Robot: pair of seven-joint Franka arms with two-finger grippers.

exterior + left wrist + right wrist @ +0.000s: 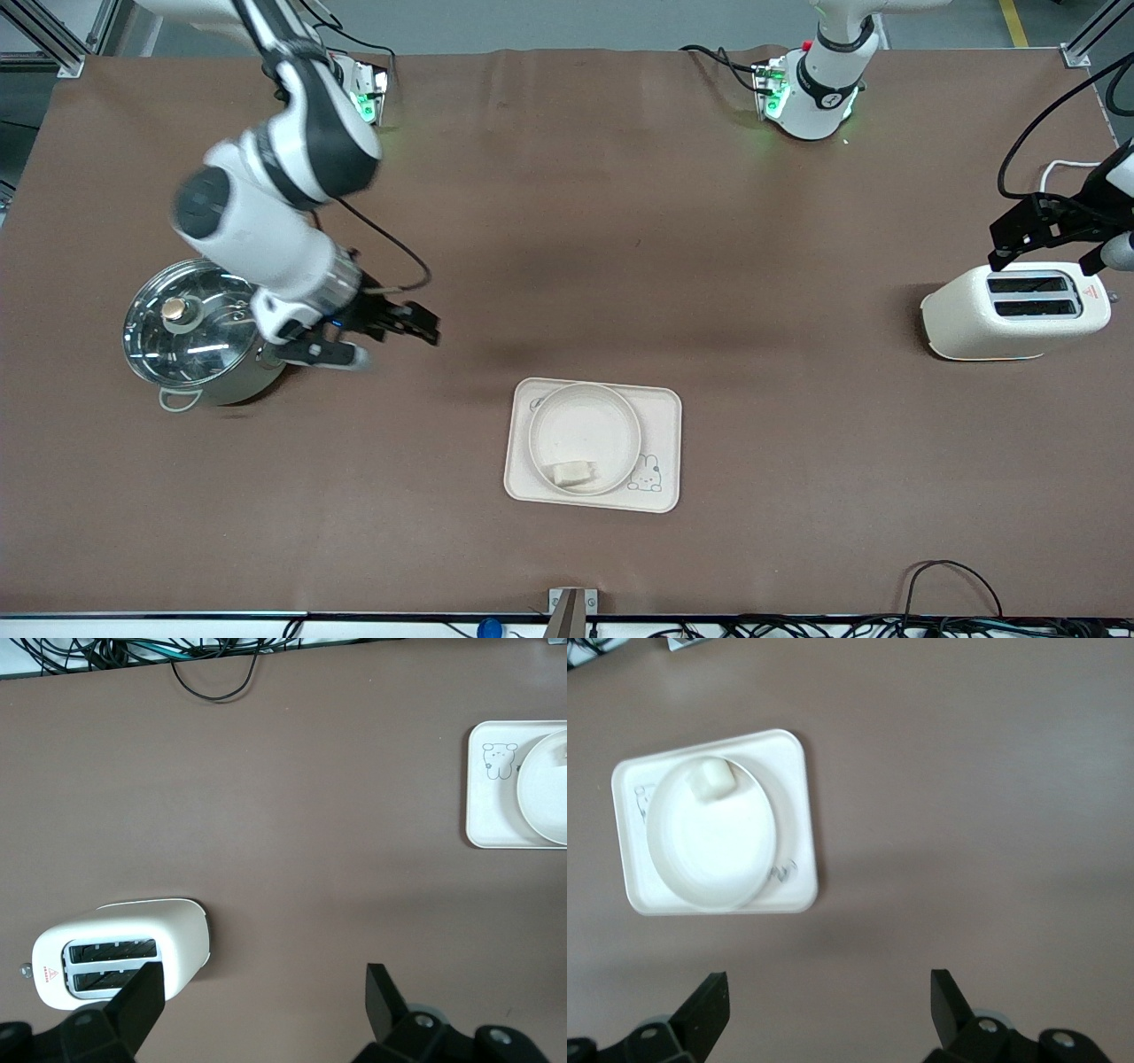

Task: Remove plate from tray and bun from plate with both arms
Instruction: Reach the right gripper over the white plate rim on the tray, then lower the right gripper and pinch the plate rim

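One round cream plate (585, 436) holding one small pale bun (576, 474) sat on one rectangular cream tray (660, 416), well apart from both open, empty hands: right hand (403, 330) beside the steel pot (190, 332), left hand (1032, 232) over the white toaster (1014, 312).

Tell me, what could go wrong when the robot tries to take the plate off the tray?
1. The bun lies loose at the plate's rim, so tilting the plate could roll it out.
2. The plate nearly fills the tray, so a finger might catch the tray and drag it.
3. The open right gripper hangs beside the lidded pot, and the open left gripper is over the toaster; a careless swing could bump either.
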